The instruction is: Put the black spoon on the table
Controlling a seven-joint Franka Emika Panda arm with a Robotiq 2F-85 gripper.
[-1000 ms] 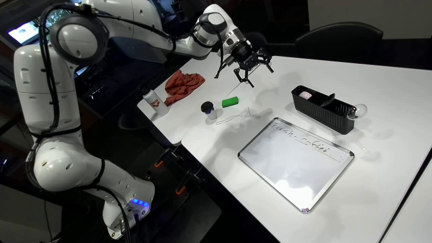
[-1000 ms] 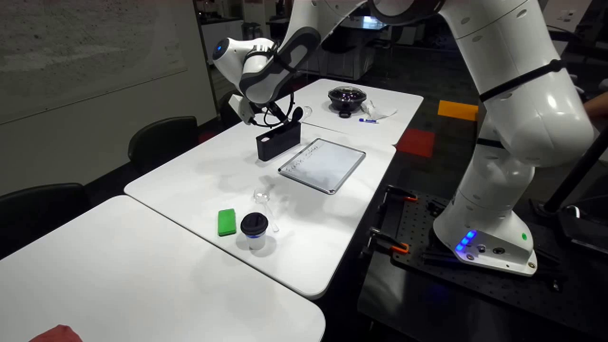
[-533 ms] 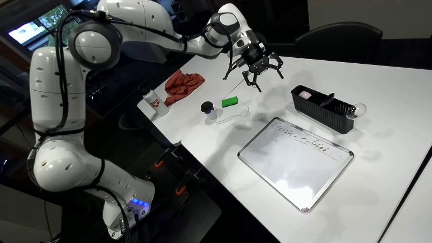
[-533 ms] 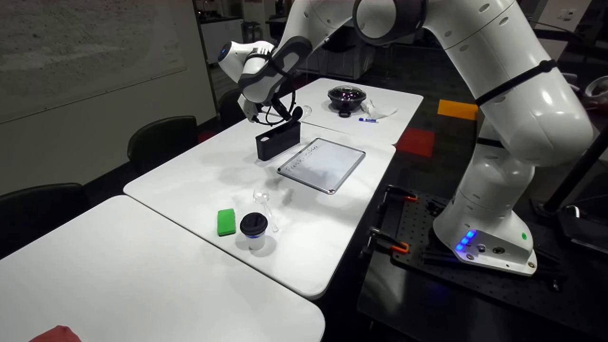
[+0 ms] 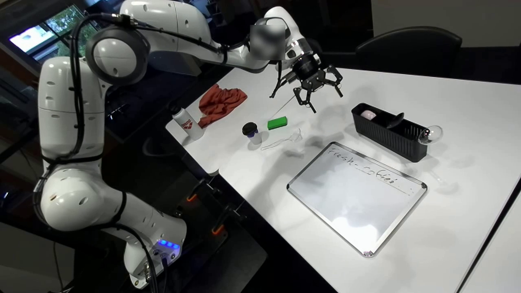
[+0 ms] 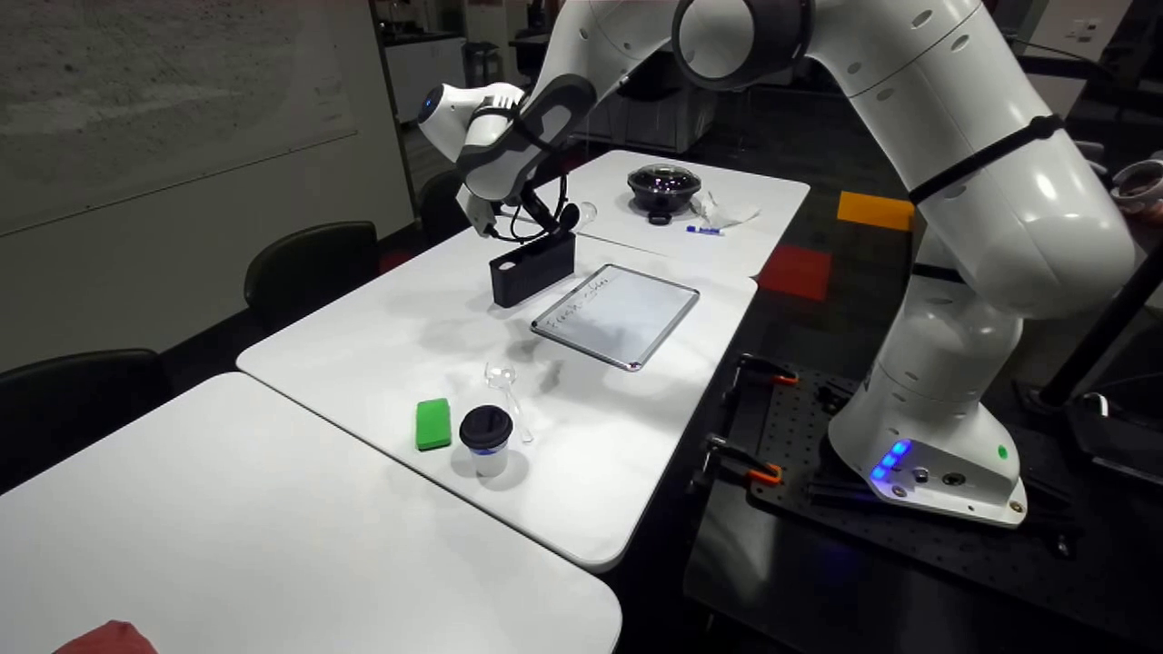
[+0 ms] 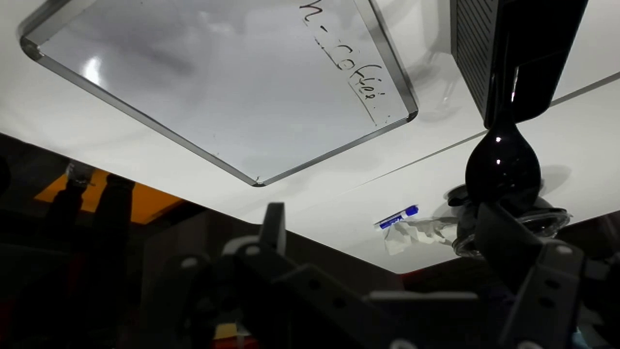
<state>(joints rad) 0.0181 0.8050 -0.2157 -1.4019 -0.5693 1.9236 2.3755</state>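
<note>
The black spoon (image 5: 395, 120) stands in the black tray (image 5: 386, 138), its bowl above the rim. It also shows in an exterior view (image 6: 569, 218). In the wrist view the spoon's bowl (image 7: 503, 160) is large at the right, partly overlapped by the right finger. The tray sits on the white table (image 5: 460, 244). My gripper (image 5: 327, 101) is open and empty, in the air above the table and apart from the tray. In the wrist view its fingertips (image 7: 381, 218) are wide apart with nothing between them. In an exterior view the arm mostly hides the gripper.
A framed whiteboard (image 5: 358, 199) lies beside the tray. A clear round utensil head (image 5: 430, 134) sticks out of the tray's end. A green block (image 5: 277, 123), lidded cup (image 5: 250, 130) and clear spoon (image 6: 509, 400) lie farther off. A lidded black bowl (image 6: 664, 186) stands beyond.
The gripper has moved toward the tray, right and slightly down in an exterior view, mostly in the first half second. It stays open. The spoon and tray have not moved.
</note>
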